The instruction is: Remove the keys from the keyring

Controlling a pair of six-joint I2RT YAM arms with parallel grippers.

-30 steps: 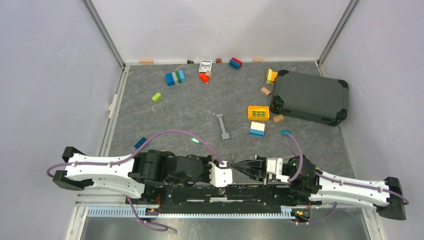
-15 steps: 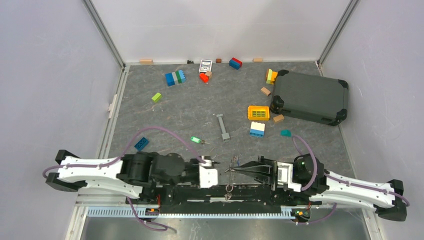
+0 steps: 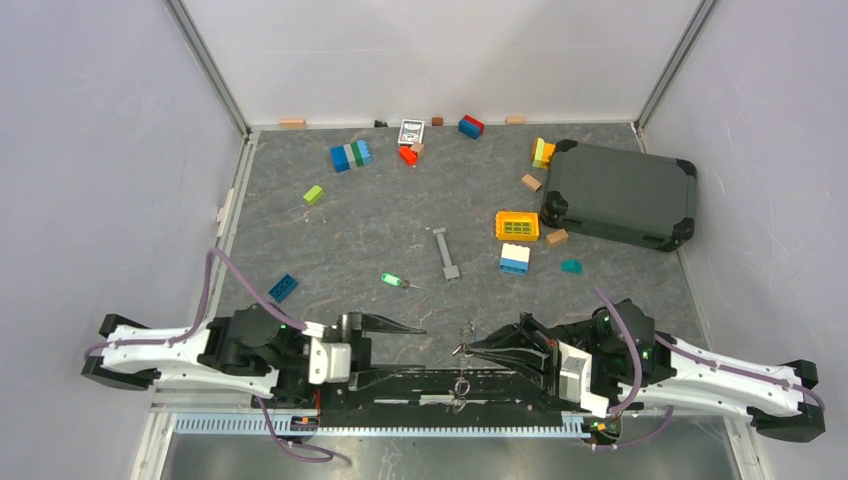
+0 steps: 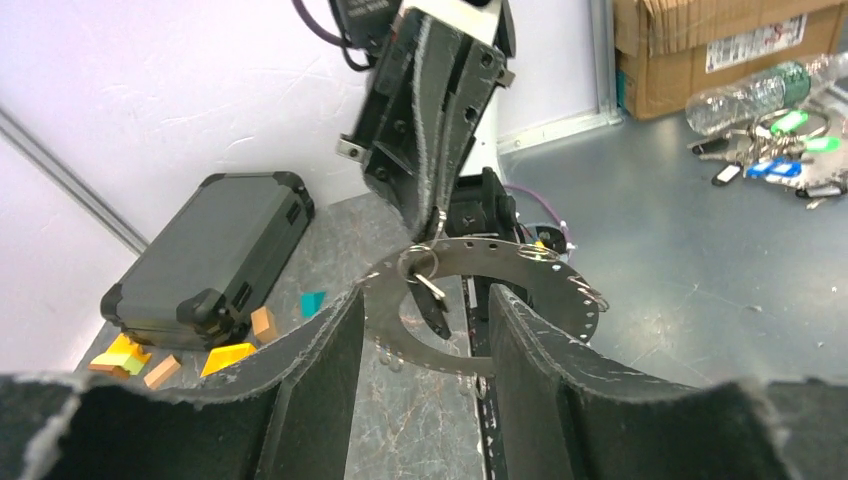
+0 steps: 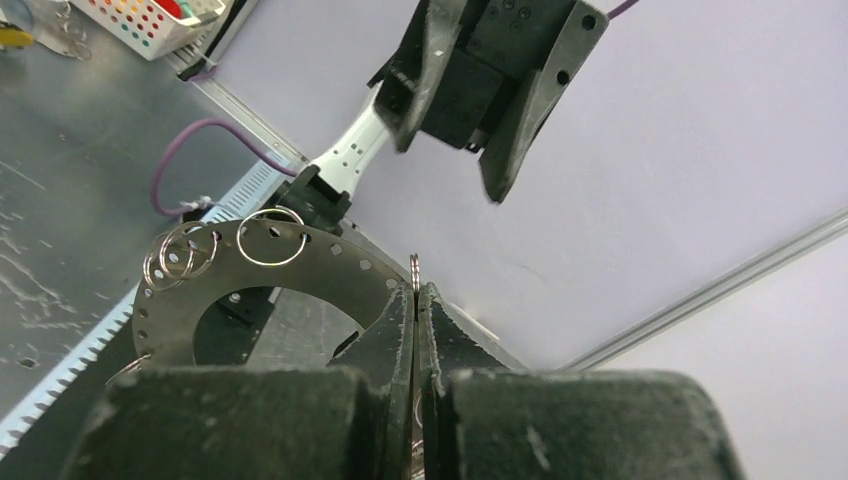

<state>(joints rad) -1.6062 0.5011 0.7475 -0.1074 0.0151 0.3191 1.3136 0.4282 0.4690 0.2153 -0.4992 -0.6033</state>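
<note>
Pinching the keyring (image 5: 414, 263) is the right end effector (image 5: 415, 292); left end effector (image 4: 425, 318) gapes empty.

We see both arms folded low along the near table edge, forearms reaching inward, wrists facing each other. Left gripper (image 4: 425, 305) level, jaws standing well apart. Right gripper (image 3: 463, 349) jaws pressed tight together, tips pointing at the left one, the two grippers apart.
</note>
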